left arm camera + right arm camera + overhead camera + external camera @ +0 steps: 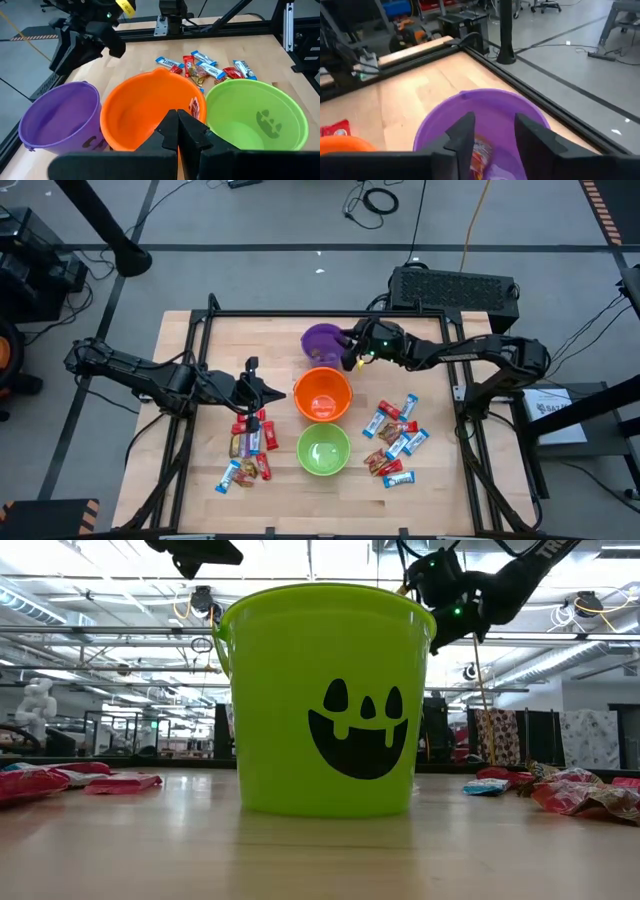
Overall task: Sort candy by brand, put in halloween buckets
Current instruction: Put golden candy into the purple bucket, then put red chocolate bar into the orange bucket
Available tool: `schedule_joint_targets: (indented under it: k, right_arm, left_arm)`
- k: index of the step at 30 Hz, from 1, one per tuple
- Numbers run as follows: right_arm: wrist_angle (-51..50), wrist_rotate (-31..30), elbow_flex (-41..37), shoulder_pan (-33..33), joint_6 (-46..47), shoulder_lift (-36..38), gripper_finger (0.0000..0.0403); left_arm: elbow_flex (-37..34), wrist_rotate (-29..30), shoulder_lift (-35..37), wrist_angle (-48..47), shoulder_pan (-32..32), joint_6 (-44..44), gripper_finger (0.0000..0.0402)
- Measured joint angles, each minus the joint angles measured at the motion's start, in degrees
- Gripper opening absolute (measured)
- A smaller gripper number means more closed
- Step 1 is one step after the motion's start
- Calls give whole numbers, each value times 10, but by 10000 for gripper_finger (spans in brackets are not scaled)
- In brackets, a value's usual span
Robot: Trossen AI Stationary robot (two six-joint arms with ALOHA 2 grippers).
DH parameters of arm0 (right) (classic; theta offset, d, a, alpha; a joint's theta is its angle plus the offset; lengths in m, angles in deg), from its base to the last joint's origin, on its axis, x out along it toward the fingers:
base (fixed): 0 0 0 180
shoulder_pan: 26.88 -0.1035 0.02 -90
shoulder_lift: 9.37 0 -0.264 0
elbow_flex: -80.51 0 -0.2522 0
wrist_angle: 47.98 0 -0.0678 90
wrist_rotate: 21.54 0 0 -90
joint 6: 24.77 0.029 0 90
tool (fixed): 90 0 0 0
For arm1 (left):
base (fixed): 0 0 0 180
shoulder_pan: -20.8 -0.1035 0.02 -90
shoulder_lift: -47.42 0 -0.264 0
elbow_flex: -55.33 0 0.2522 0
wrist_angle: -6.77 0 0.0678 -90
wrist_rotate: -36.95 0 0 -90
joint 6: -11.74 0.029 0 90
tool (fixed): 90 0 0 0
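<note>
Three halloween buckets stand in a row down the table's middle: purple farthest, orange, and green nearest. My right gripper hovers open over the purple bucket. A red-wrapped candy shows in the gap between its fingers, inside that bucket's mouth. My left gripper is shut on nothing and hangs just left of the orange bucket, which is empty. Loose candy lies in a left pile and a right pile.
A black metal frame borders the wooden table. The candy piles lie on either side of the green bucket, toward the near edge. Bare wood shows at the far left. In the low view the green bucket fills the middle.
</note>
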Motion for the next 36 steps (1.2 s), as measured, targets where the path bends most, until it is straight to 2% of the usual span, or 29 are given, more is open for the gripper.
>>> schedule_joint_targets:
  k: [5, 9, 12, 18, 21, 28, 36]
  right_arm:
    - [-44, 0, 5, -41, -35, 92, 156]
    - [-104, -6, 6, -105, -51, 187, 159]
    - [-150, -2, 7, -165, -45, 225, 159]
    - [-219, -1, 6, -276, -41, 217, 160]
    - [-230, 0, 5, -308, -53, 210, 160]
    - [-247, -2, 5, -340, -56, 214, 160]
    - [-301, -2, 5, -361, -27, 214, 160]
  left_arm:
    - [0, 5, 1, -46, 0, -39, 2]
    - [0, 28, 2, -106, 0, -94, 2]
    - [0, 37, 2, -162, 0, -131, 2]
    - [-12, 44, 2, -243, 0, -212, 3]
    - [-34, 42, 2, -265, 1, -272, 23]
    - [-107, -14, 2, -287, 44, -403, 95]
    - [-153, -75, 1, -288, 138, -481, 104]
